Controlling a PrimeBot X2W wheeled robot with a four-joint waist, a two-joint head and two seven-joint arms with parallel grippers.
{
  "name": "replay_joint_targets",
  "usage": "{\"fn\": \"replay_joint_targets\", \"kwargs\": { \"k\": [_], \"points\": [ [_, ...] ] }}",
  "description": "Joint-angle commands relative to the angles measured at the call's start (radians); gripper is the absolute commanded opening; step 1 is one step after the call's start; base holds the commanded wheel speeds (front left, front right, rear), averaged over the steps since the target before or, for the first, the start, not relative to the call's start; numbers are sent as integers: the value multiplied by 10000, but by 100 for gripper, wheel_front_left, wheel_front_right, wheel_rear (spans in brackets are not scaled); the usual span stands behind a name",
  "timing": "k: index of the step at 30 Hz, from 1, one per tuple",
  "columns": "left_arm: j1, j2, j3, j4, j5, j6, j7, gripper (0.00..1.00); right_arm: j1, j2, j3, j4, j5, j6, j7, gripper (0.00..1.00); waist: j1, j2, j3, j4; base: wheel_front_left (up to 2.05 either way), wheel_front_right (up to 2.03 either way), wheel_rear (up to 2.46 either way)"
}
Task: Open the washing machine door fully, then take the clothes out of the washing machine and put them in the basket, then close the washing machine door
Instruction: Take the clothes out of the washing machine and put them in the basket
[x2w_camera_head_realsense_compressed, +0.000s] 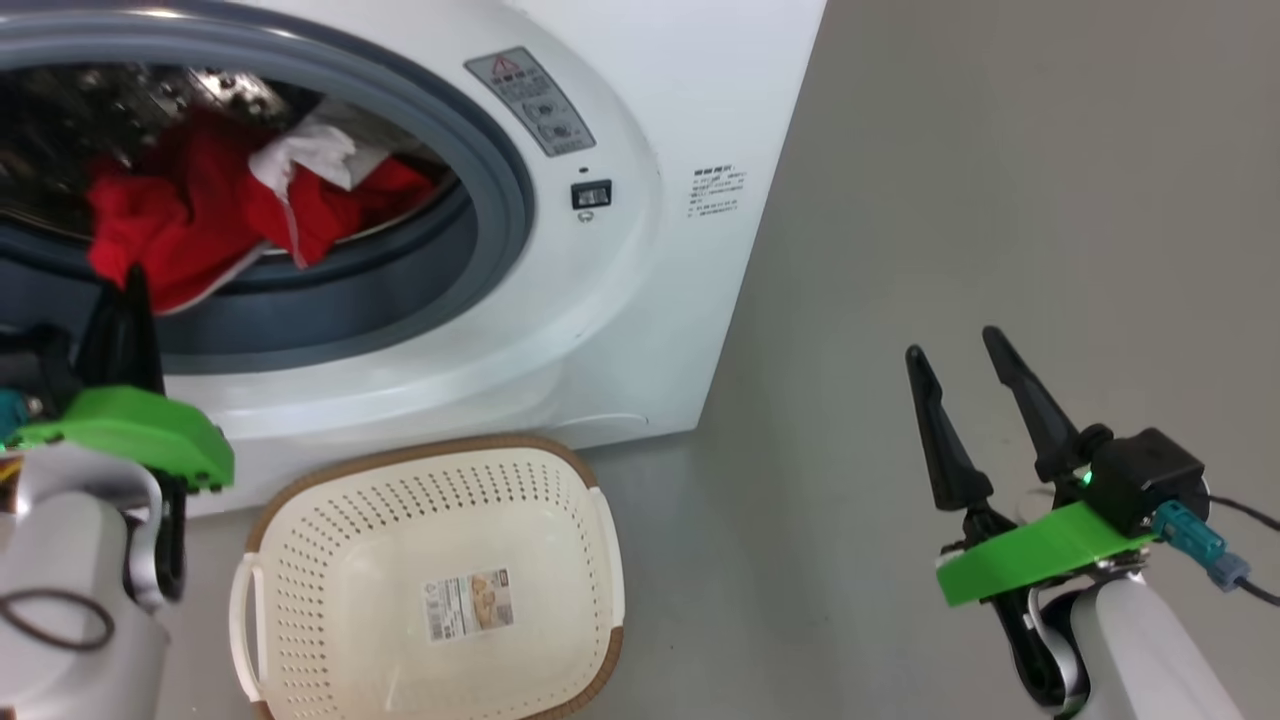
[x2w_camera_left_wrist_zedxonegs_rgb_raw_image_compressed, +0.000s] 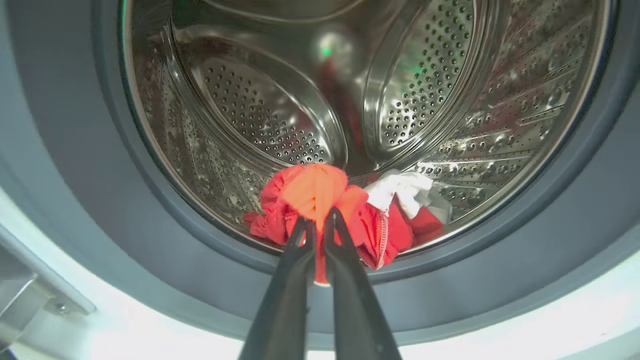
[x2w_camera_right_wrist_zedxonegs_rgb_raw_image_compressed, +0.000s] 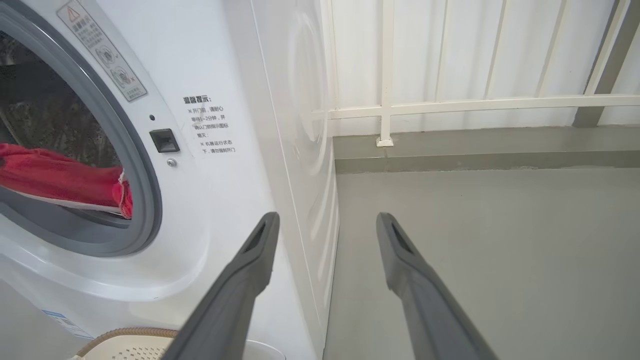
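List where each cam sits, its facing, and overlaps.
Head view: on the head, facing forward and down at the washing machine and basket; left hand lower left, right hand lower right.
Left wrist view: on the left wrist, facing into the drum; its fingers pinch the clothes.
Right wrist view: on the right wrist, facing the machine's right front corner and floor; open fingers at bottom.
Shared: clothes in all three; basket in head and right wrist.
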Motion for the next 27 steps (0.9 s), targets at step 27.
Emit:
{"fn": "replay_joint_targets", "kwargs": {
  "k": [27],
  "points": [
    [4122,743,441,-10187,548,2317,1883,0,580,20,404,-25,15,65,-63,100,0,0,-1370,168,0,0,0]
  ]
}}
